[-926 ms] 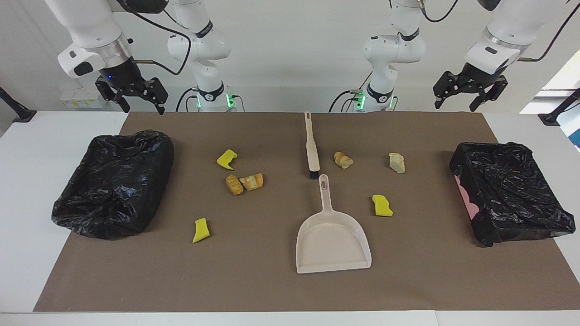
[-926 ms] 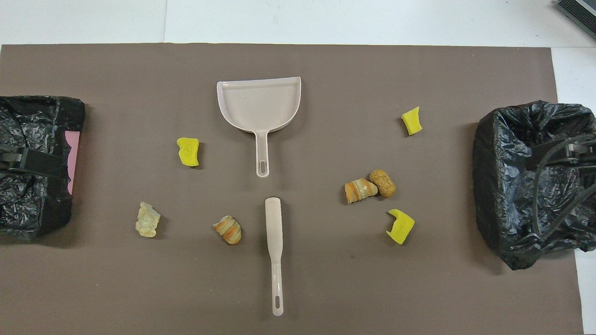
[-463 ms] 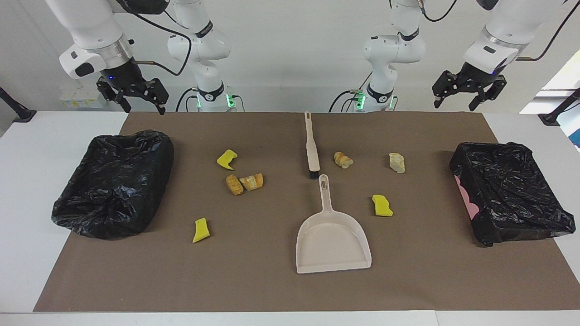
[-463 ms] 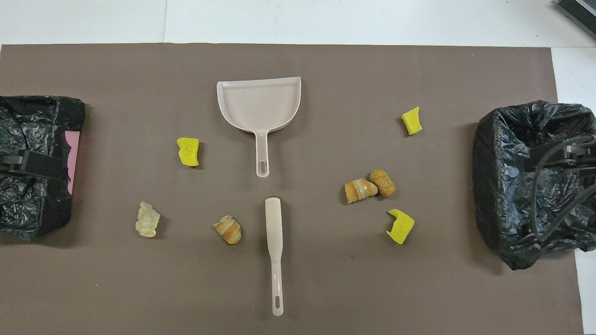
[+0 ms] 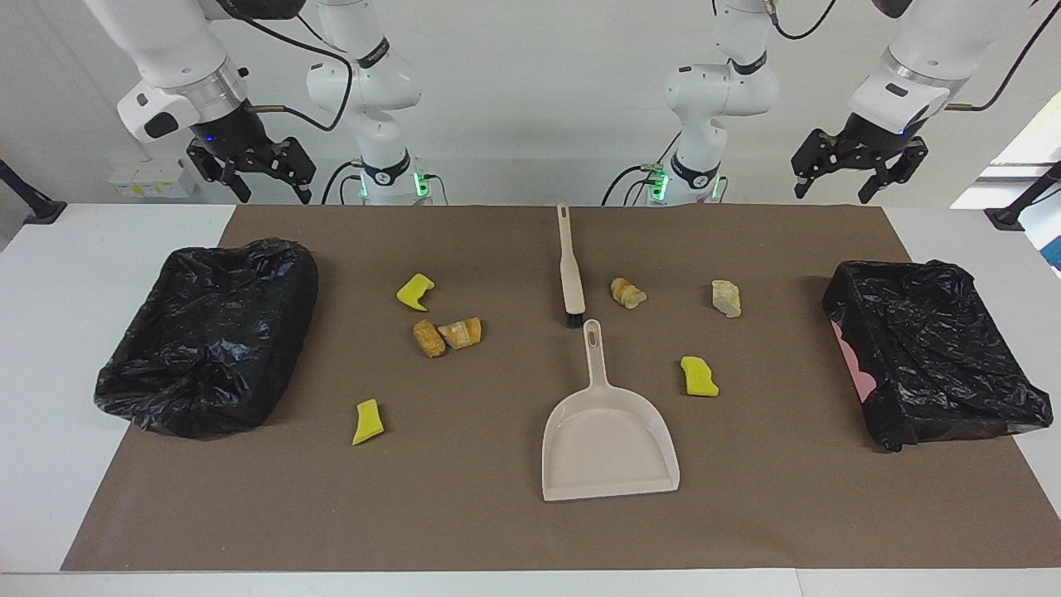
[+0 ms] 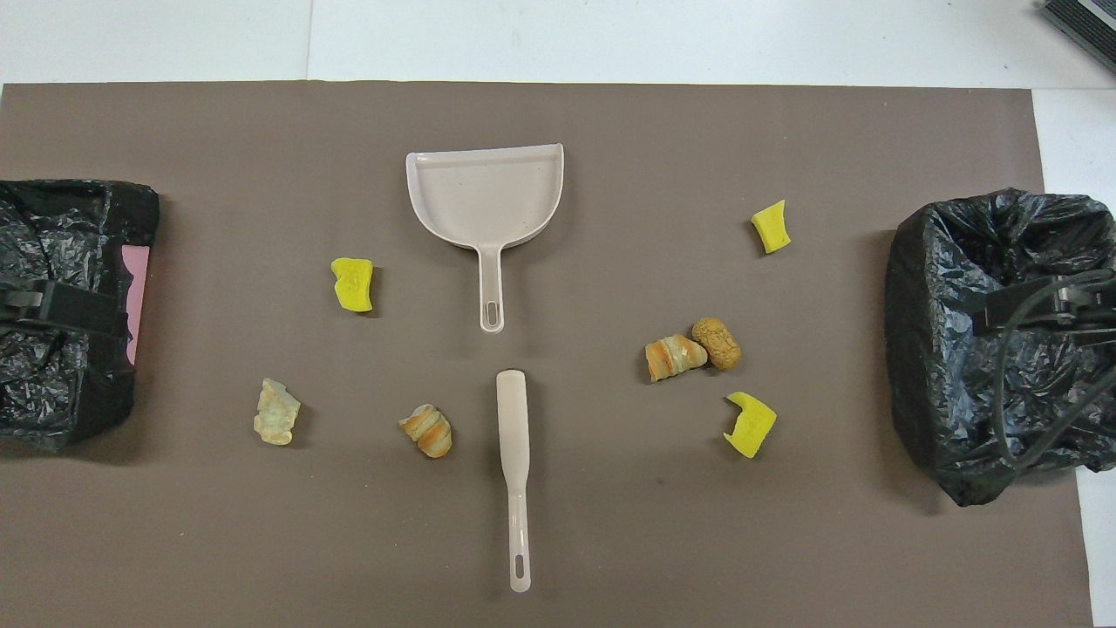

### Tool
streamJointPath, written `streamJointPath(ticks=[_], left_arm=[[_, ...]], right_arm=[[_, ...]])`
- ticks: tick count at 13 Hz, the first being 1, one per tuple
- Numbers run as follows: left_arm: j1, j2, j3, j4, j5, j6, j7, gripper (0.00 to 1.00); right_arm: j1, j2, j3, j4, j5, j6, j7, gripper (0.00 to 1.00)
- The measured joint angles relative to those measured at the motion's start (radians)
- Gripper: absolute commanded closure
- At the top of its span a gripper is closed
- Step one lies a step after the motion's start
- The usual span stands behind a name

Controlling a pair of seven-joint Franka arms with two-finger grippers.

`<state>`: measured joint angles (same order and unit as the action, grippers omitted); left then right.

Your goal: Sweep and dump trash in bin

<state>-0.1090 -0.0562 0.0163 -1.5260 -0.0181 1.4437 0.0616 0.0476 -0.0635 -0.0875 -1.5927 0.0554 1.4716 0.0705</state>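
Trash [image 5: 446, 333] scraps look light and spongy, lying well below both grippers' open fingers [image 5: 867, 190], best swept by brush [image 5: 570, 274].

High facing camera across from the robots, steep overhead from their end, both covering the brown mat [image 5: 497, 531].

From my remote station I see two white arms of rounded, glossy segments, each joint ringed by a black band and each base lit green where it meets the table [image 5: 50, 274]. Each wrist ends in a silver collar above a black two-finger gripper: the left gripper [image 5: 839, 192] and right gripper [image 5: 264, 194] are both black linkages. Black cables loop along both forearms.
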Motion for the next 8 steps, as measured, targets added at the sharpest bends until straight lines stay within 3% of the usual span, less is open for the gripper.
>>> streamJointPath(ticks=[4, 8], left_arm=[[0.000, 0.000, -0.003, -0.002, 0.000, 0.002, -0.001, 0.00], [-0.026, -0.015, -0.019, -0.045, -0.002, 0.040, -0.001, 0.00]], right_arm=[[0.017, 0.032, 0.006, -0.004, -0.001, 0.006, 0.000, 0.00], [0.104, 0.138, 0.009, 0.009, -0.017, 0.067, 0.000, 0.00]])
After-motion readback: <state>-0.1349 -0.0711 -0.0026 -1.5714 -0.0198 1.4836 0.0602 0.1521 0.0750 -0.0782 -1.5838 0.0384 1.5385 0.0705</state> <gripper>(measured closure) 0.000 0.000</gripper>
